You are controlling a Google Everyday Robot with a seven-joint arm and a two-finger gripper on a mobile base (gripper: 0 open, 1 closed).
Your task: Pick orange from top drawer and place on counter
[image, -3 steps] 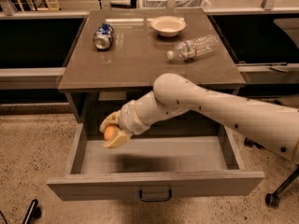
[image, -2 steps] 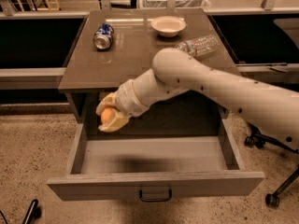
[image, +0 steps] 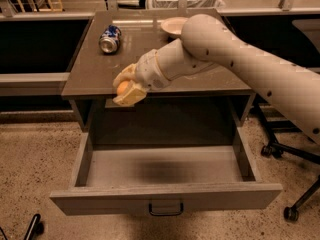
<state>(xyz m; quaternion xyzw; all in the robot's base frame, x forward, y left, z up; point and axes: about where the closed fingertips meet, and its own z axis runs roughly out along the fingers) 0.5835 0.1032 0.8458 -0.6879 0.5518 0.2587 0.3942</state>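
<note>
Orange in the jaws, and this is the carry-over moment. In the one camera view, the gripper hangs right at the front edge of the counter surface, left of centre and above the back of the open top drawer, whose tray shows nothing inside.

The jaws are clenched around the fruit. It peeks out between the pale fingers, tucked deep, with only a slice of peel showing. Judging by that, the lift is done and the placing is what remains.

To do it well, the arm should carry the fruit fully over the edge, onto the bare patch in front of the tipped soda can. It should lower until the fruit touches, then let go gently, since a round fruit released near the lip could roll off. The white bowl sits well apart at the rear.
</note>
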